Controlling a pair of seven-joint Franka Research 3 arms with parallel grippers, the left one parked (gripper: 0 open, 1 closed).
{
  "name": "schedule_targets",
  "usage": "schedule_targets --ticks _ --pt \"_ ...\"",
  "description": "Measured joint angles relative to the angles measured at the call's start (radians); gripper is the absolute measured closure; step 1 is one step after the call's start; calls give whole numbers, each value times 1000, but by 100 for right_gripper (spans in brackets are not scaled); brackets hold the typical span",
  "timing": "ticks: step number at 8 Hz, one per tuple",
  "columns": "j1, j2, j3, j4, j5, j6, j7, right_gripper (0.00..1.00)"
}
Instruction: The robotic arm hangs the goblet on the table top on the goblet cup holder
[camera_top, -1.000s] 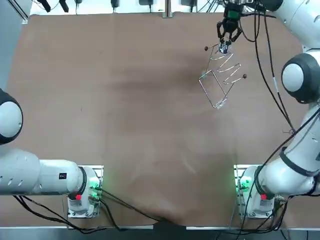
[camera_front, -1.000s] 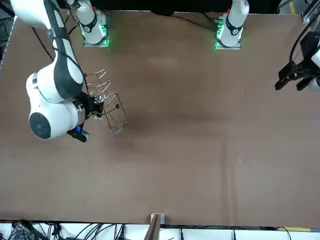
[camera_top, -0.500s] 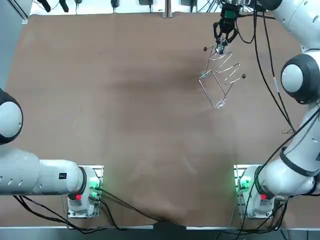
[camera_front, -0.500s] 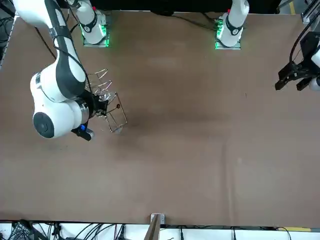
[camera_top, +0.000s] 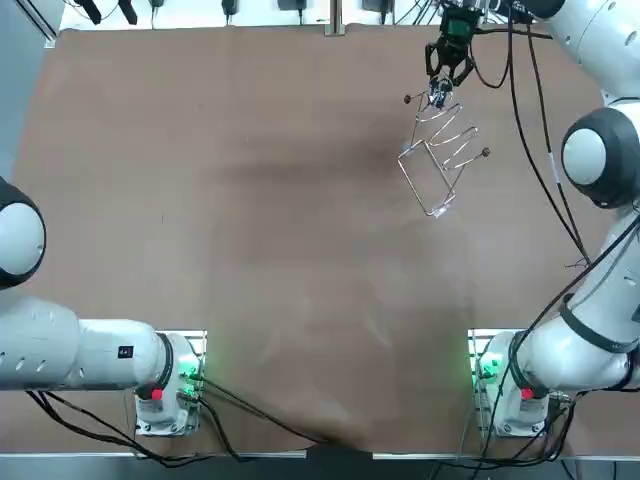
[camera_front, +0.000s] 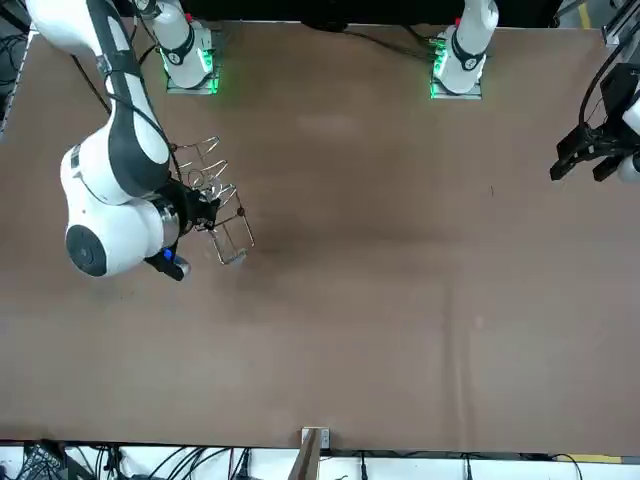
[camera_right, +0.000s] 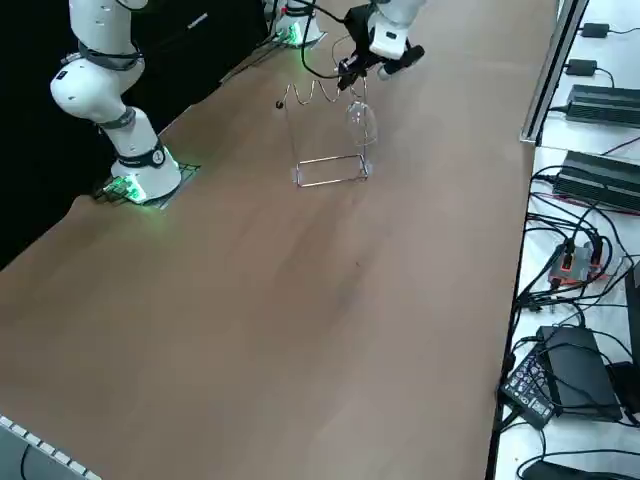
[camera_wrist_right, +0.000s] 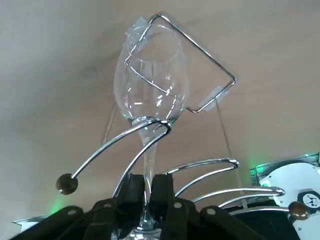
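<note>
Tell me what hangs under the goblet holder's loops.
A clear goblet, bowl down, stem through one loop of the goblet holder. The right pincer, shut on the stem, largely hides its foot.

The right arm (camera_top: 598, 152) rises from its base (camera_top: 515, 395) at the near right of the worktop (camera_top: 250, 200) and stretches to the far edge, its big elbow joint held high and the last links angled inward over the surface. The wrist (camera_front: 108, 232) points the right tool (camera_top: 441, 88) mostly sideways, toward the goblet holder. In the wrist view, its two fingers (camera_wrist_right: 133, 189) stand close together either side of the goblet (camera_wrist_right: 150, 95) stem, apparently clamping it, though the contact is partly hidden.
</note>
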Motion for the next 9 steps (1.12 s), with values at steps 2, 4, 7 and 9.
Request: schedule_targets --ticks 2,4,7,9 --pt "-8 0 -1 -2 0 0 0 88" --pt "-9 -1 -2 -1 -1 1 0 71" --pt "-10 -6 -3 -1 -4 2 -1 41" --pt "-10 -9 -4 -1 -4 2 -4 41"
